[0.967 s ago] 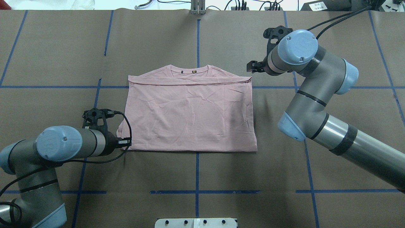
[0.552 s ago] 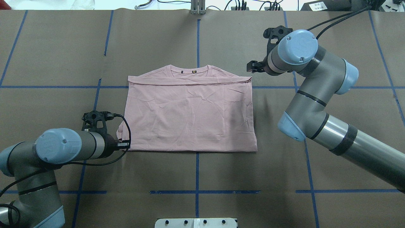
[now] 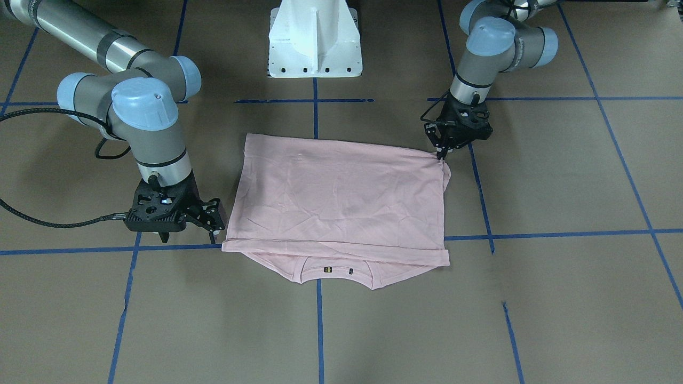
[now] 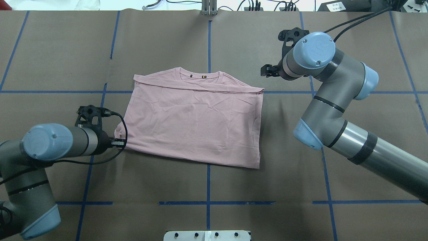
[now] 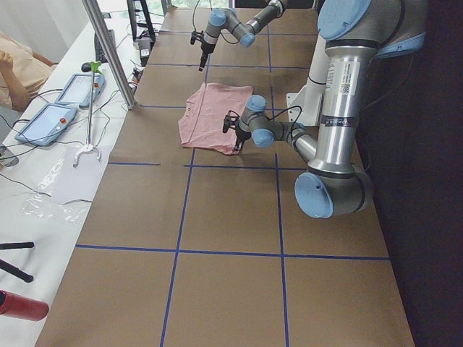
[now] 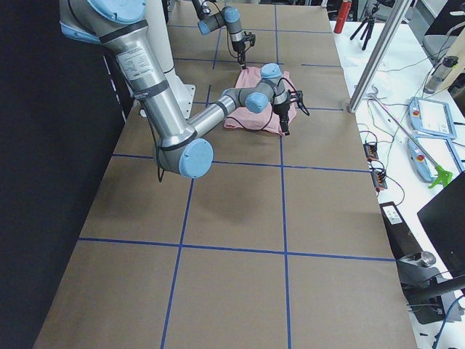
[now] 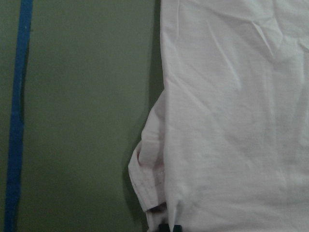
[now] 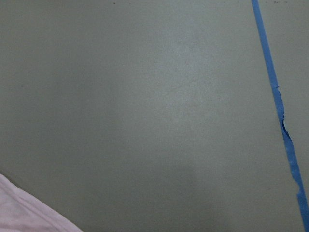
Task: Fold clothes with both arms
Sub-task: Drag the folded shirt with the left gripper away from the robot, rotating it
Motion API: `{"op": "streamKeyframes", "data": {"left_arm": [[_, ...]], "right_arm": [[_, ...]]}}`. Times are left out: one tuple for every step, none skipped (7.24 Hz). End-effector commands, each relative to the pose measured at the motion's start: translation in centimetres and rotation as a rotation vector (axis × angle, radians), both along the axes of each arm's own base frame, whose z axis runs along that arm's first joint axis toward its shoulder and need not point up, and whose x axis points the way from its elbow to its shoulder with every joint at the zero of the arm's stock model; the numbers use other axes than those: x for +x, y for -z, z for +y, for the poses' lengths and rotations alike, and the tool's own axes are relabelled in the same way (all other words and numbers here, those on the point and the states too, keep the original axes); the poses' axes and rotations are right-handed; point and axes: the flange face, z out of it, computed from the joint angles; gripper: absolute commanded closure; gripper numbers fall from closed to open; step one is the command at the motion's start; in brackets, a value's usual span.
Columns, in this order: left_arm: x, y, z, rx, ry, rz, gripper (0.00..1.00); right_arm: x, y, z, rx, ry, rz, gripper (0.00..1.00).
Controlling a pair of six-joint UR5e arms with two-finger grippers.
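The pale pink T-shirt (image 4: 194,117) is laid flat near the middle of the paper-covered table (image 4: 150,187), slightly askew. In the overhead view its near edge is seen to slope down toward 5 o'clock. The collar (image 4: 199,75) is shown at 12 o'clock. The lower half has been laid up over the chest, so that the hem edge (image 4: 197,87) rests just short of the neckline. A bit of sleeve is seen sticking out at the left side, and no print is shown on the upturned face.

At the shirt's 8 o'clock corner the left gripper (image 4: 121,143) is found with its fingers drawn together on a small pinch of cloth. The puckered corner is also shown in the left wrist view. The right gripper (image 4: 266,71) is held off the cloth at 2 o'clock, just beside the far corner of the fold. Its fingers are spread and nothing is held between them, and only bare table and a sliver of pink are caught by its wrist camera.

The task is judged to be roughly half done. The crosswise fold is in place, while the further folding into a compact bundle is not yet begun. The skew may also need to be squared against the blue tape lines (image 4: 208,180) first.
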Motion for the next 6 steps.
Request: {"op": "streamKeyframes", "data": {"left_arm": [[-2.9, -1.4, -8.3, 0.085, 0.049, -0.082, 1.0], [-2.4, -1.7, -13.0, 0.099, 0.072, -0.121, 1.0], [-2.4, -1.9, -18.0, 0.102, 0.101, -0.158, 1.0], [-3.2, -1.8, -23.1, 0.116, 0.124, -0.194, 1.0], [-3.8, -3.0, -27.6, 0.148, 0.142, -0.21, 1.0], [-3.2, -5.2, -30.6, 0.154, 0.148, -0.22, 1.0]], "right_arm": [[-0.1, -0.3, 0.0, -0.003, 0.0, 0.004, 0.0], [-0.2, -0.3, -0.1, -0.004, 0.0, 0.006, 0.0], [-0.2, -0.4, -0.1, -0.005, 0.0, 0.007, 0.0], [-0.2, -0.7, 0.0, -0.009, 0.001, 0.011, 0.0], [-0.3, -0.9, -0.1, -0.012, 0.0, 0.015, 0.0], [-0.3, -0.9, -0.1, -0.012, 0.0, 0.015, 0.0]]}}
